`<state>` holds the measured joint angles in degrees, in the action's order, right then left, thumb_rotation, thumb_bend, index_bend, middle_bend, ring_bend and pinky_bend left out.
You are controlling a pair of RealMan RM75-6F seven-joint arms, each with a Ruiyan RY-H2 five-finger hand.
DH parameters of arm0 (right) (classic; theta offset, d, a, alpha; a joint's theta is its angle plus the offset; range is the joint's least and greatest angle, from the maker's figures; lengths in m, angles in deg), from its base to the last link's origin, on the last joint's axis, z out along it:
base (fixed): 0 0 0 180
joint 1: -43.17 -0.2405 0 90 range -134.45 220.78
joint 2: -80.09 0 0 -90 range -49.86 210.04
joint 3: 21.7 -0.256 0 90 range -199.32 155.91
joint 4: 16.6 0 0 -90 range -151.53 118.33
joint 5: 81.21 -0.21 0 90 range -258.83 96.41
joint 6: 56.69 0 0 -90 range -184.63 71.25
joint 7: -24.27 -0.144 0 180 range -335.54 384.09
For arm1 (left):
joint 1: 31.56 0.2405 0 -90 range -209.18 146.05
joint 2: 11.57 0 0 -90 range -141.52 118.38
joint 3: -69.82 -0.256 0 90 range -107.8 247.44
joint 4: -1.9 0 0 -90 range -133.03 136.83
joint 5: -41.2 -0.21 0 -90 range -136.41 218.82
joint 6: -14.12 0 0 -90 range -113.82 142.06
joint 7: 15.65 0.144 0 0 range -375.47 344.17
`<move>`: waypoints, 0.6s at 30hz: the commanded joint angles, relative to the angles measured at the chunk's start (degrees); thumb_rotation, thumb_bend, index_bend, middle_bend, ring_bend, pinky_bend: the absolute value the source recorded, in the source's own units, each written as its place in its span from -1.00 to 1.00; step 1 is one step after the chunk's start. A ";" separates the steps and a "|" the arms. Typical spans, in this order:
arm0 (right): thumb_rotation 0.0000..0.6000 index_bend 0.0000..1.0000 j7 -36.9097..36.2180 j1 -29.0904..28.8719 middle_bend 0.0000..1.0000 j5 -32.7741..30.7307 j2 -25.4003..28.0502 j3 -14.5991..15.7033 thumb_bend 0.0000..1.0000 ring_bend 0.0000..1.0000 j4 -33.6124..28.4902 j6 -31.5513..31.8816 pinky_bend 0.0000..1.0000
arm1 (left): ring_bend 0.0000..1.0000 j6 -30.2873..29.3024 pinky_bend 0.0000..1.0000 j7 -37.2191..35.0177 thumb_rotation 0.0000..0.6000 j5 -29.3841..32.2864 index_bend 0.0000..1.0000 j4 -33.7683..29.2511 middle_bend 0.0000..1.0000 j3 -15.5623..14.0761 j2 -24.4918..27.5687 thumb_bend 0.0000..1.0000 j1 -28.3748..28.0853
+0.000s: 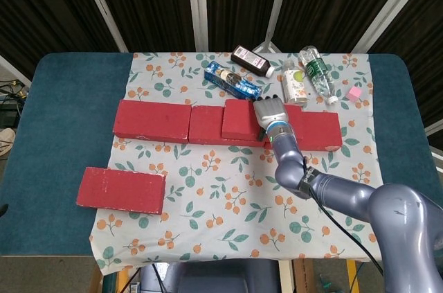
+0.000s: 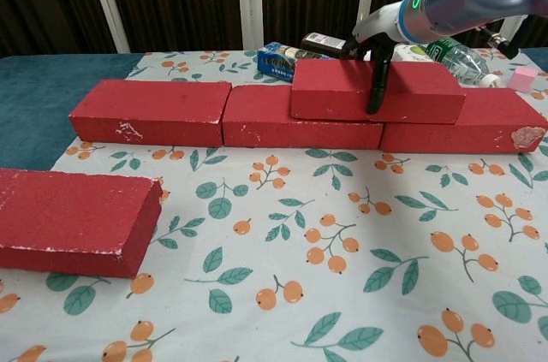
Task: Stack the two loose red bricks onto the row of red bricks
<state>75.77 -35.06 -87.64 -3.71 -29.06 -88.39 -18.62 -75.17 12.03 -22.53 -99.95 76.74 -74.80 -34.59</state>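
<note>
The right hand (image 1: 270,111) covers the right part of the stacked brick (image 2: 377,91), gripping it atop the brick row (image 1: 159,121), thumb down its near face. The second loose brick (image 1: 122,190) lies well apart on the tablecloth (image 1: 228,203), cut off in the chest view

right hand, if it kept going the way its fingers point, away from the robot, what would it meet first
Probably the blue box lying just beyond the right hand, which grips the stacked brick; depth between them is hard to judge.
</note>
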 commanded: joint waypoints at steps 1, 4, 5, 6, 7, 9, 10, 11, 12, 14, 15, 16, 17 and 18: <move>1.00 -0.83 -0.55 0.07 -0.39 0.28 -0.23 0.33 -1.00 -0.41 0.40 -0.40 -0.78 | -1.00 0.02 -0.55 0.10 1.00 0.00 -0.91 0.00 -1.00 -0.03 -0.02 -1.00 -0.01; 1.00 -0.83 -1.14 0.09 -0.39 0.57 -0.51 0.72 -1.00 -0.41 0.87 -0.83 -0.78 | -1.00 0.02 -0.55 0.24 1.00 0.02 -0.91 -0.03 -1.00 -0.04 -0.07 -1.00 -0.04; 1.00 -0.83 -1.33 0.08 -0.39 0.69 -0.61 0.87 -1.00 -0.41 1.03 -0.96 -0.78 | -1.00 -0.01 -0.55 0.28 1.00 0.00 -0.91 -0.04 -1.00 -0.04 -0.09 -1.00 -0.04; 1.00 -0.83 -1.51 0.07 -0.39 0.82 -0.68 1.03 -1.00 -0.41 1.13 -1.09 -0.78 | -1.00 -0.05 -0.55 0.31 1.00 -0.03 -0.91 -0.05 -1.00 -0.05 -0.10 -1.00 -0.04; 1.00 -0.83 -1.70 0.06 -0.39 0.94 -0.73 1.19 -1.00 -0.41 1.21 -1.18 -0.78 | -1.00 -0.08 -0.55 0.33 1.00 -0.05 -0.91 -0.05 -1.00 -0.05 -0.10 -1.00 -0.03; 1.00 -0.83 -2.06 0.04 -0.39 1.20 -0.81 1.49 -1.00 -0.41 1.26 -1.26 -0.78 | -1.00 -0.12 -0.55 0.34 1.00 0.00 -0.91 -0.04 -1.00 -0.04 -0.12 -1.00 -0.01; 1.00 -0.83 -2.27 0.03 -0.39 1.32 -0.81 1.60 -1.00 -0.41 1.24 -1.34 -0.78 | -1.00 -0.10 -0.55 0.35 1.00 0.05 -0.91 -0.03 -1.00 -0.03 -0.12 -1.00 -0.02; 1.00 -0.83 -2.48 0.02 -0.39 1.41 -0.80 1.71 -1.00 -0.41 1.22 -1.40 -0.78 | -1.00 -0.06 -0.55 0.37 1.00 0.08 -0.91 -0.03 -1.00 -0.03 -0.13 -1.00 -0.03; 1.00 -0.83 -2.62 0.00 -0.39 1.48 -0.80 1.78 -1.00 -0.41 1.22 -1.43 -0.78 | -1.00 -0.04 -0.55 0.39 1.00 0.08 -0.91 -0.03 -1.00 -0.03 -0.14 -1.00 -0.04; 1.00 -0.83 -2.96 -0.07 -0.39 1.72 -0.78 2.00 -1.00 -0.41 1.17 -1.43 -0.78 | -1.00 0.02 -0.55 0.42 1.00 0.06 -0.91 -0.06 -1.00 -0.06 -0.14 -1.00 -0.07; 1.00 -0.83 -3.16 -0.10 -0.39 1.83 -0.73 2.08 -1.00 -0.41 1.08 -1.43 -0.78 | -1.00 0.00 -0.55 0.42 1.00 0.05 -0.91 -0.08 -1.00 -0.06 -0.13 -1.00 -0.06; 1.00 -0.83 -3.29 -0.13 -0.39 1.90 -0.68 2.12 -1.00 -0.42 1.01 -1.42 -0.78 | -1.00 -0.01 -0.55 0.42 1.00 0.04 -0.91 -0.09 -1.00 -0.06 -0.12 -1.00 -0.06; 1.00 -0.83 -3.48 -0.16 -0.40 1.99 -0.60 2.20 -1.00 -0.46 0.88 -1.40 -0.78 | -1.00 -0.04 -0.55 0.39 1.00 0.04 -0.91 -0.11 -1.00 -0.06 -0.11 -1.00 -0.04; 1.00 -0.84 -3.65 -0.21 -0.43 2.08 -0.51 2.27 -1.00 -0.51 0.71 -1.30 -0.81 | -1.00 -0.08 -0.55 0.35 1.00 0.05 -0.91 -0.13 -1.00 -0.04 -0.10 -1.00 -0.01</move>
<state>72.18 -35.24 -85.62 -4.27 -26.84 -87.61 -19.97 -75.25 12.38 -22.48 -100.07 76.69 -74.90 -34.61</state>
